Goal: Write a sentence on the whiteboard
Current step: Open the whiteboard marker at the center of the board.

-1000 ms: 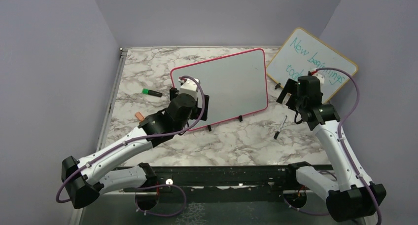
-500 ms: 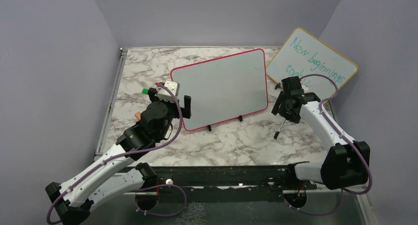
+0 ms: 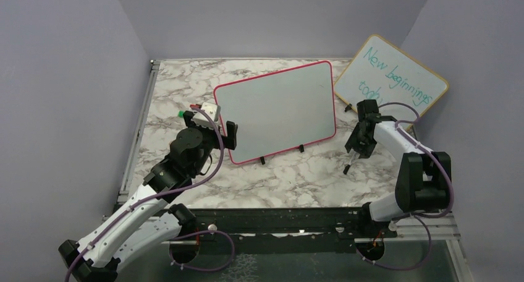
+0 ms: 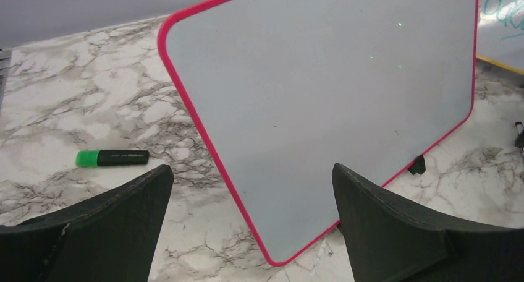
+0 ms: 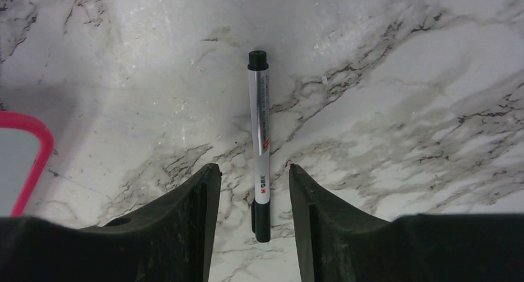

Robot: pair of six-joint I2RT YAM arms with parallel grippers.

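Note:
The whiteboard point(image 3: 278, 112) with its pink-red frame stands tilted on small black feet at mid table, and its face point(image 4: 321, 96) is blank; the sentence is not on it. My left gripper point(image 3: 213, 130) hovers off the board's lower left corner, open and empty point(image 4: 252, 170). A silver marker with black ends point(image 5: 259, 127) lies flat on the marble right of the board point(image 3: 349, 163). My right gripper point(image 5: 254, 167) is low over the marker's near end. Its jaws straddle the barrel with a gap on each side. The board's pink corner point(image 5: 25, 158) shows at the left.
A wooden-framed board with teal writing point(image 3: 395, 78) leans at the back right, and its edge point(image 4: 500, 16) shows in the left wrist view. A green highlighter point(image 4: 111, 158) lies left of the whiteboard. Purple walls close in on three sides.
My right gripper has come down over the marker and its jaws have narrowed around it. My left arm has pulled back leftward off the whiteboard's face.

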